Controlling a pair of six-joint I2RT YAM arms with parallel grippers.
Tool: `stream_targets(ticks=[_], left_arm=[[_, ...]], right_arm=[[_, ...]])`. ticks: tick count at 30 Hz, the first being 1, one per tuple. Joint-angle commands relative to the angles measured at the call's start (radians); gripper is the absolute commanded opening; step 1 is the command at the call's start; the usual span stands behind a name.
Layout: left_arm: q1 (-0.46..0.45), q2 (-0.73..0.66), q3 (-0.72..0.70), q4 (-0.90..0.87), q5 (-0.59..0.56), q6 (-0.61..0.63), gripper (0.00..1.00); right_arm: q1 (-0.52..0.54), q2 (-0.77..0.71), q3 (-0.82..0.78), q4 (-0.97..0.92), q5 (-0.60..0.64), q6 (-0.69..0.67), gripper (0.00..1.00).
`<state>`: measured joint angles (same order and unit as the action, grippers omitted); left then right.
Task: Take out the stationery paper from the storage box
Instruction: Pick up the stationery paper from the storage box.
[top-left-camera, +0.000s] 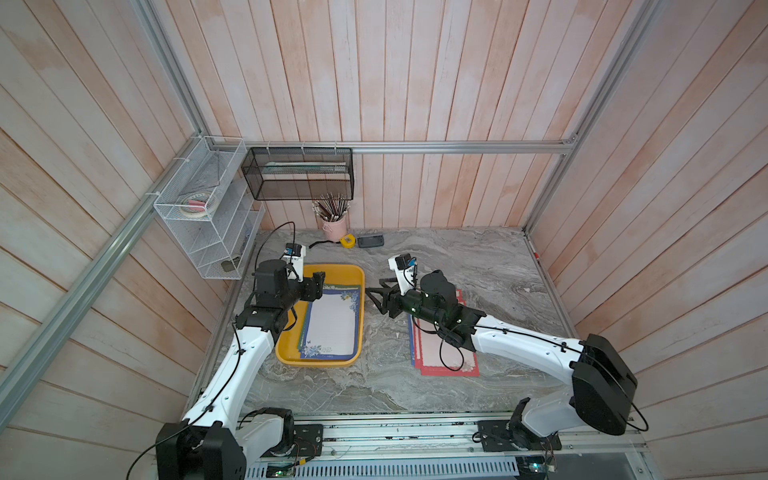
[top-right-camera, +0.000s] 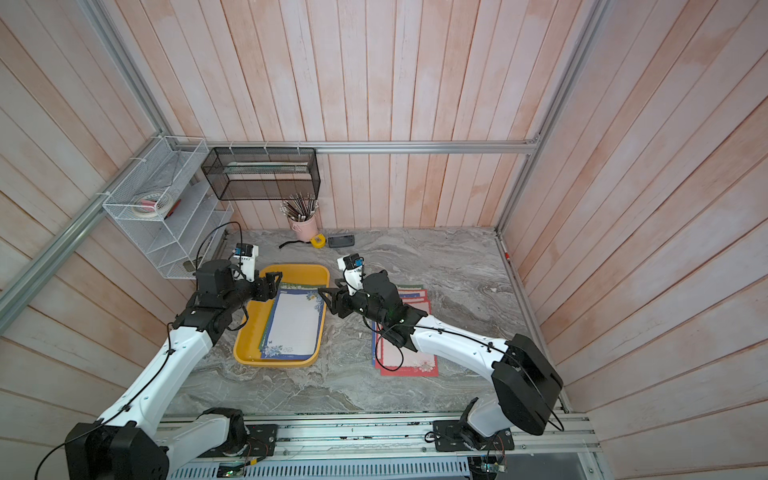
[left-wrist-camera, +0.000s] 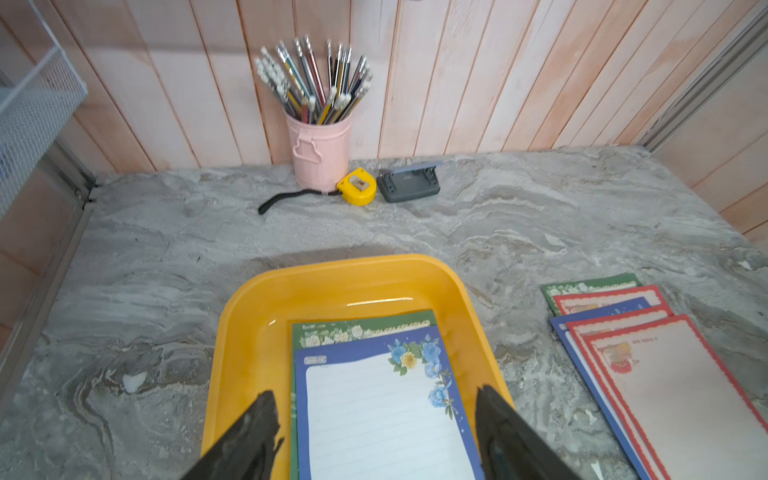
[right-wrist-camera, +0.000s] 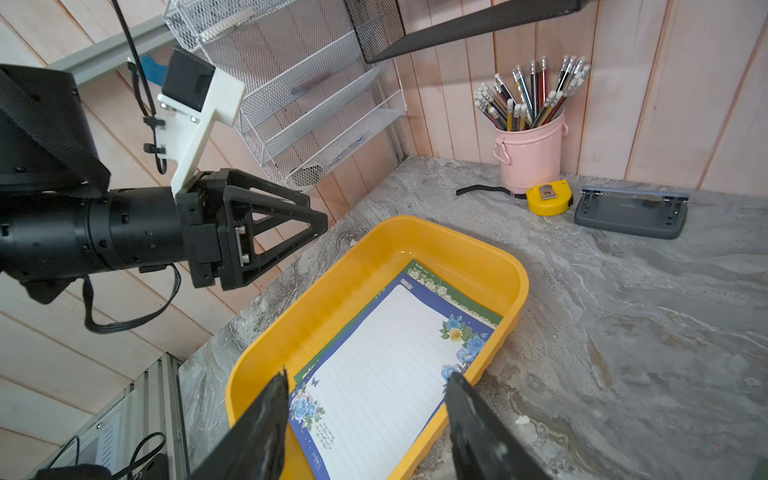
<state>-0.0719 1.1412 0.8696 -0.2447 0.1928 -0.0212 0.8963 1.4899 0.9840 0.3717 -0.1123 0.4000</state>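
The storage box (top-left-camera: 320, 271) is a yellow tray left of centre in both top views (top-right-camera: 291, 269). Inside it lies stationery paper: a blue-bordered sheet (top-left-camera: 332, 324) on top, with a green-bordered one (left-wrist-camera: 361, 328) under it. More stationery paper, red-bordered on top (top-left-camera: 451, 365), is stacked on the table to the right. My left gripper (top-left-camera: 319, 279) hangs open and empty over the box's far left part, its jaws either side of the blue sheet (left-wrist-camera: 382, 407). My right gripper (top-left-camera: 372, 286) is open and empty just off the box's right wall, pointing at the sheet (right-wrist-camera: 386, 365).
Along the back wall stand a pink pencil cup (top-left-camera: 335, 228), a yellow tape measure (top-left-camera: 347, 241) and a grey hole punch (top-left-camera: 371, 241). A white wire rack (top-left-camera: 208, 216) and a black mesh basket (top-left-camera: 299, 174) hang in the far left corner.
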Motion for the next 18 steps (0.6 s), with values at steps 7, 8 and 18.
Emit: stream_targets(ticks=[7,8,18], left_arm=[[0.029,0.162,0.068,-0.09,-0.029,-0.048,0.73],[0.029,0.185,0.074,-0.1,-0.026,-0.047,0.72],[0.034,0.324,0.123,-0.18,-0.046,-0.085,0.69]], right_arm=[[0.004,0.095,0.12,-0.116,-0.032,0.106,0.62],[0.004,0.097,0.123,-0.118,-0.034,0.113,0.62],[0.004,0.101,0.11,-0.125,-0.035,0.143,0.62]])
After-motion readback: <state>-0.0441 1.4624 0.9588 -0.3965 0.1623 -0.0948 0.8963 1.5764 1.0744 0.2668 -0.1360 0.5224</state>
